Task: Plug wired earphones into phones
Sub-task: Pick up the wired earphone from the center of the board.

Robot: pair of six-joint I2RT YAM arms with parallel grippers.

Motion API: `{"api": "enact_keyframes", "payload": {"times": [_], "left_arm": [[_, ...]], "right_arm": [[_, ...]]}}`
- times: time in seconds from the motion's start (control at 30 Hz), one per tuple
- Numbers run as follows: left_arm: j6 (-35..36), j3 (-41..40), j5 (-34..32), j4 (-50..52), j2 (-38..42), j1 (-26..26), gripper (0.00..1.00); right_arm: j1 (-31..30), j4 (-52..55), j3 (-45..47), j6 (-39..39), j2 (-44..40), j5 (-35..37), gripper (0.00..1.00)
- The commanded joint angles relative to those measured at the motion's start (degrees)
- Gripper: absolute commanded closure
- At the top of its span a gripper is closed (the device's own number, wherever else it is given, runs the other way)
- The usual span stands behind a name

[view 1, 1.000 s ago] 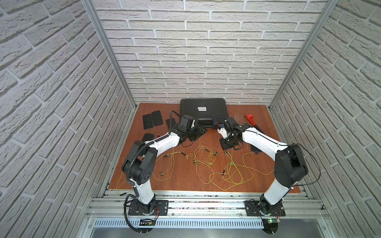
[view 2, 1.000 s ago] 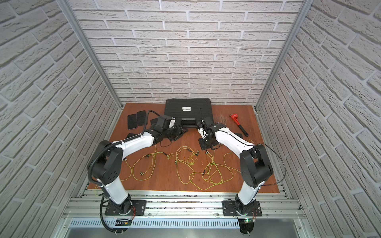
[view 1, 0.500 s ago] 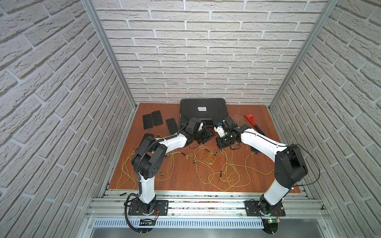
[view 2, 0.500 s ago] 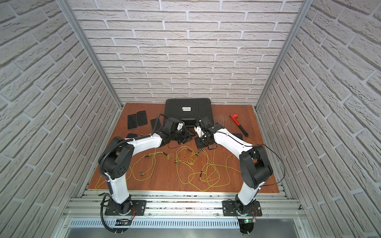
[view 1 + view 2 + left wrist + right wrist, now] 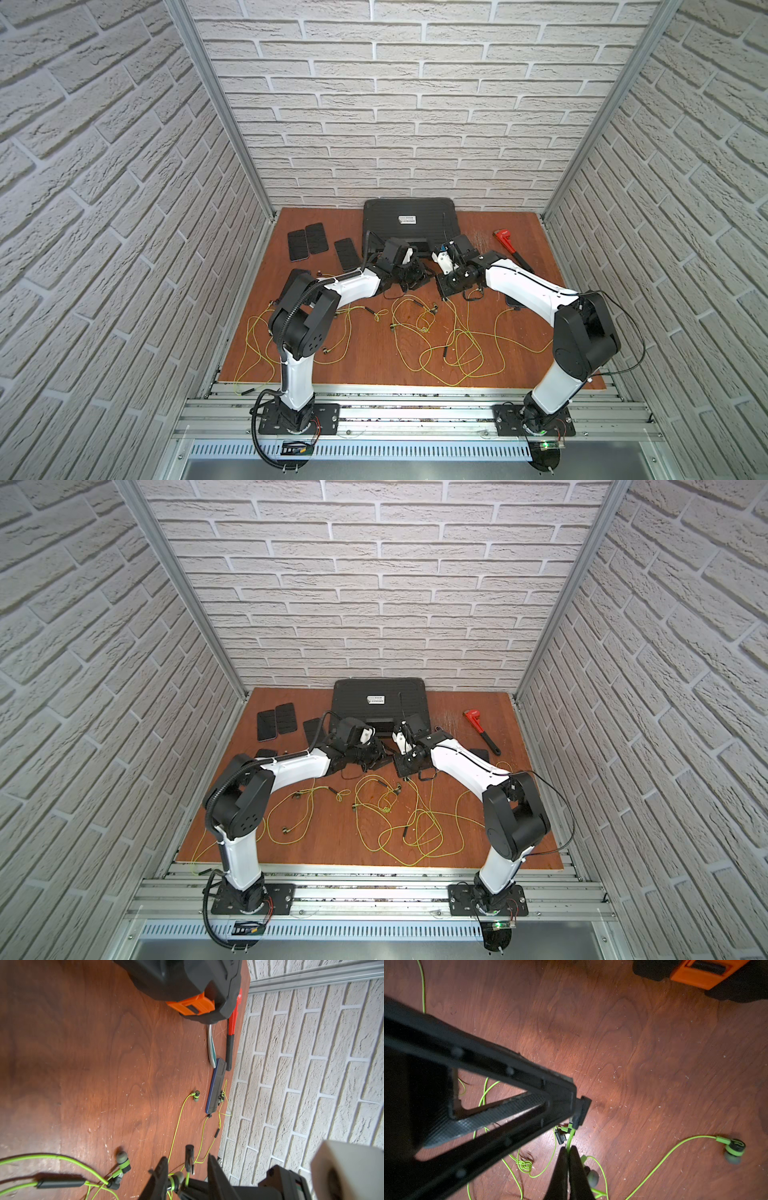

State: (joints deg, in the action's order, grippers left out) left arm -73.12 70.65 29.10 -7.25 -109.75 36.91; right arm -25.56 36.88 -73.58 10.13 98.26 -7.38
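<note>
My right gripper (image 5: 568, 1148) is shut on a yellow-green earphone cord (image 5: 570, 1136) just below its dark plug (image 5: 581, 1112). That plug (image 5: 189, 1157) stands upright between the fingers (image 5: 161, 1174) of my left gripper (image 5: 187, 1158), which are apart on either side of it. Both grippers meet in front of the case, left (image 5: 413, 277) and right (image 5: 448, 286). Three phones (image 5: 316, 237) lie at the back left. Another phone (image 5: 216, 1084) lies near the right wall with a cord at its end. More earphones (image 5: 453, 353) lie in loops on the table's front half.
A big black case (image 5: 409, 224) with an orange latch (image 5: 191, 1004) sits at the back centre. A red wrench (image 5: 509, 247) lies at the back right. Loose earbuds (image 5: 122, 1160) and an inline remote (image 5: 60, 1183) lie close to the left gripper.
My left gripper has swung right to meet the right gripper, and its jaws have narrowed round the plug. The right gripper has kept its hold on the cord.
</note>
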Motion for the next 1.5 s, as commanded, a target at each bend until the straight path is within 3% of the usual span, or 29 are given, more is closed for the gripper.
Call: {"api": "enact_keyframes", "payload": {"times": [0.0, 0.43, 1.1, 1.47], "left_arm": [[0.7, 1.67, 1.13, -0.6, -0.98, 0.28, 0.71], [1.81, 1.76, 0.79, 0.3, -0.88, 0.33, 0.87], [1.93, 0.6, 1.4, -1.2, -1.21, 0.39, 0.76], [1.76, 0.54, 1.65, -1.37, -1.43, 0.36, 0.92]], "right_arm": [[-0.28, -1.68, -0.28, 0.33, 0.6, -0.49, 0.94], [-0.28, -1.6, -0.66, 0.83, 1.15, -0.87, 0.94], [-0.28, -1.49, -1.06, 1.47, 0.49, -1.52, 0.94], [-0.28, -1.87, -0.89, 1.56, -0.04, -1.84, 0.94]]}}
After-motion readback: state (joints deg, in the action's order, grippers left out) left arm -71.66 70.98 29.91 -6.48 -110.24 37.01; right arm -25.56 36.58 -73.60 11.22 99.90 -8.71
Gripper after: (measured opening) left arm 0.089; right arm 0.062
